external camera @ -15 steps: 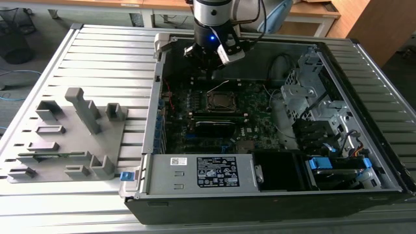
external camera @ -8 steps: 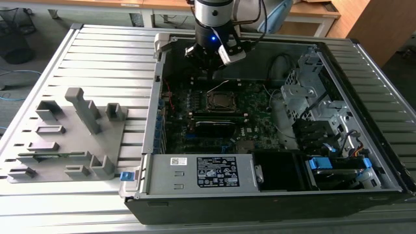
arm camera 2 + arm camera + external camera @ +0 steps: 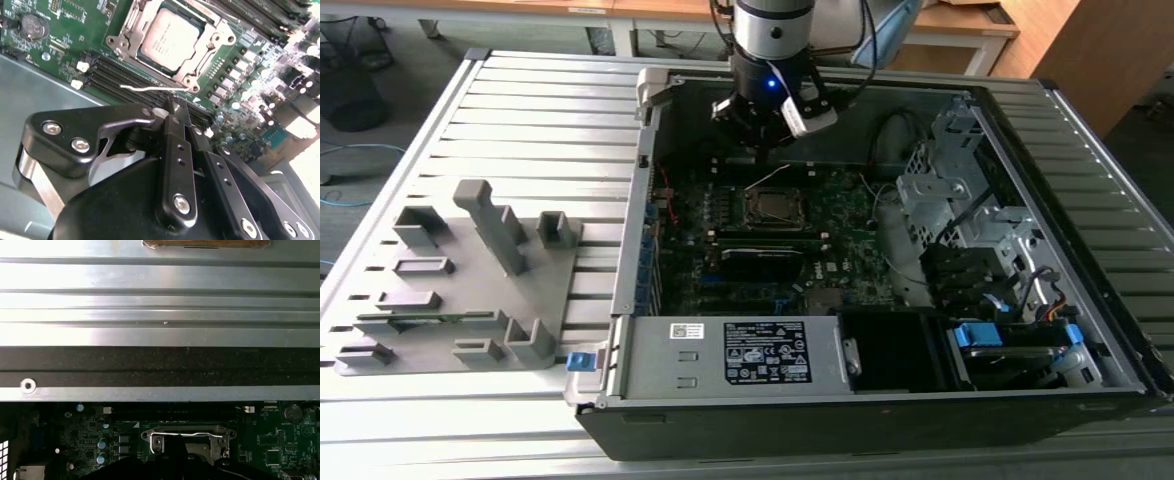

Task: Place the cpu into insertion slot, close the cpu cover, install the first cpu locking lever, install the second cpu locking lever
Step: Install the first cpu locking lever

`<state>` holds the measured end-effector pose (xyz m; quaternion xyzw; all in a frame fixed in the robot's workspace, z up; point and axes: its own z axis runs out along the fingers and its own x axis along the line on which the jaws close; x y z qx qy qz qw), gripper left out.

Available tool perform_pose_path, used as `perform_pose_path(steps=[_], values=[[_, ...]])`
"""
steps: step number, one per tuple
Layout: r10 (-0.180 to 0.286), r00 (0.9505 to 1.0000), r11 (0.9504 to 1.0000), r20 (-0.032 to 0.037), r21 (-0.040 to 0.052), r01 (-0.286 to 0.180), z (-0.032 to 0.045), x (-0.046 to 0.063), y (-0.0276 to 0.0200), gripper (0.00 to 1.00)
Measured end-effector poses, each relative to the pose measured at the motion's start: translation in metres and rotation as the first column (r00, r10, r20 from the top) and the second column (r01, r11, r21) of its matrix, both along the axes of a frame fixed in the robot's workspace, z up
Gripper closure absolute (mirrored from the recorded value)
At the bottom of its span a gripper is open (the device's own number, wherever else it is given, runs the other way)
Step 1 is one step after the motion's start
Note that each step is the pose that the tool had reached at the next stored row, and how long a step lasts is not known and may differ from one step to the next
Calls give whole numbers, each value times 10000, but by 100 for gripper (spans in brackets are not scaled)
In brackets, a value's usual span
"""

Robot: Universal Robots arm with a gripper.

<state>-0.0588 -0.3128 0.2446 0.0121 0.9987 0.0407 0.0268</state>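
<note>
cpu in the insertion slot, memory slots just beside it, fixture tray at the exterior view's left

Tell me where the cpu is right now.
In the second wrist view the cpu sits in the insertion slot on the green board, next to the long memory slots and just beyond the gripper.
</note>
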Motion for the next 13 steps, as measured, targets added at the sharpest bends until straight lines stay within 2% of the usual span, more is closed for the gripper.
perform_pose_path(steps=[6,13], values=[[-16,10000,10000,0,1,16,-80,44,0,90],[-111,9999,9999,0,0,111,-96,74,0,90]])
